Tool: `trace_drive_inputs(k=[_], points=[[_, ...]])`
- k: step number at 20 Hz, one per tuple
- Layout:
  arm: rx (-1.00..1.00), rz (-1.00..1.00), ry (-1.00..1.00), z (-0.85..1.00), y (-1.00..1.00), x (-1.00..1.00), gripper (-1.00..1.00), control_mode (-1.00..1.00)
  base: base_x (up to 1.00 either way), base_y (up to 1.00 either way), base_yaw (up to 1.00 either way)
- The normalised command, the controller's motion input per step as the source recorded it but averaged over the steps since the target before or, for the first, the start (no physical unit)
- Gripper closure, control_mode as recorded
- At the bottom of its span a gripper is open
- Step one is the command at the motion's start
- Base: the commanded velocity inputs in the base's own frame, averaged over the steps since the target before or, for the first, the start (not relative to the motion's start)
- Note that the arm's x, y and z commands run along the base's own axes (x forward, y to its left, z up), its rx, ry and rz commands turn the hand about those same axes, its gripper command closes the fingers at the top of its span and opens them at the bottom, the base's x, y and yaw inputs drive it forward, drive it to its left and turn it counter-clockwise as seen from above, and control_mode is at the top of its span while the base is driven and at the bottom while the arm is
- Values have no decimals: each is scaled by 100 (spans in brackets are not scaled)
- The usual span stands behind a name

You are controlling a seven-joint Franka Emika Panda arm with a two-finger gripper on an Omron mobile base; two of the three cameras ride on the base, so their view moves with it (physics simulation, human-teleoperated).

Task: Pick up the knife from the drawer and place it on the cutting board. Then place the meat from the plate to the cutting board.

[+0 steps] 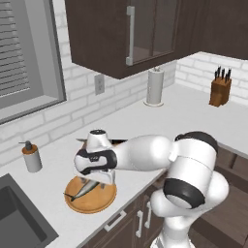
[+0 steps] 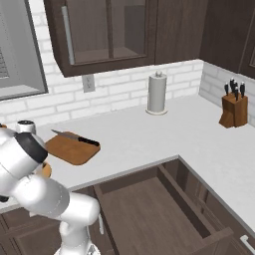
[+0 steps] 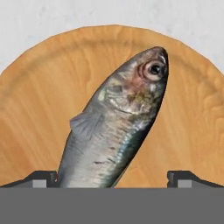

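Note:
The fish (image 3: 118, 127) lies head-up on the round tan plate (image 3: 39, 109), at the counter's front edge near the sink in the left base view (image 1: 104, 198). My gripper (image 3: 114, 179) hangs open just above the plate, pointing down, one fingertip (image 3: 41, 178) on each side of the fish's rear body and touching nothing. Seen from the left base, the hand (image 1: 95, 183) covers only part of the fish (image 1: 80, 192). The knife (image 2: 74, 138) lies along the far edge of the brown cutting board (image 2: 69, 150). The drawer (image 2: 144, 204) stands pulled out below the counter.
A soap dispenser (image 1: 31, 157) and the sink (image 1: 19, 218) sit left of the plate. A paper towel roll (image 2: 157, 93) stands by the back wall, and a knife block (image 2: 234, 107) in the right corner. Dark wall cabinets (image 1: 126, 34) hang overhead.

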Motion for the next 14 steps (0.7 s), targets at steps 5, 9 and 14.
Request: trace_drive_inputs(k=[5,9,14], points=[[0,0,1,0,0,27,-100,-100,0,0,0],[0,0,0,-10,0,15,-100,-100,0,0,0],[0,0,0,-33,0,0,-100,-100,0,0,0]])
